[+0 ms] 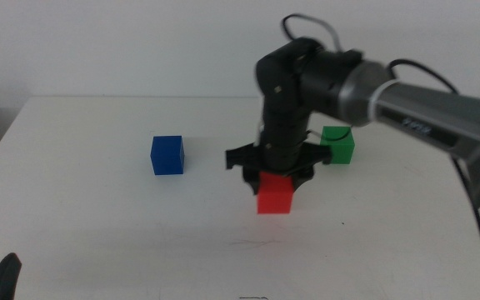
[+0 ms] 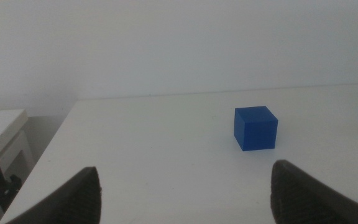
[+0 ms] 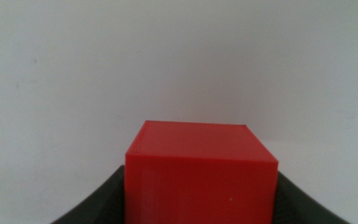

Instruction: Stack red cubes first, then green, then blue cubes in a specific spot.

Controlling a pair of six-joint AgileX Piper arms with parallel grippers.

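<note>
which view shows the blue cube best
The left wrist view: the blue cube sits unobstructed between the open left claw, showing three faces. The middle view shows it smaller, left of the right claw. The right wrist view misses it entirely.

The plain white table (image 1: 98, 225) carries a small matte deep blue cube (image 1: 167, 155) toward its far left part. A small matte green cube (image 1: 338, 144) rests toward the far right, well apart from the blue one, with bare surface between them.
</note>
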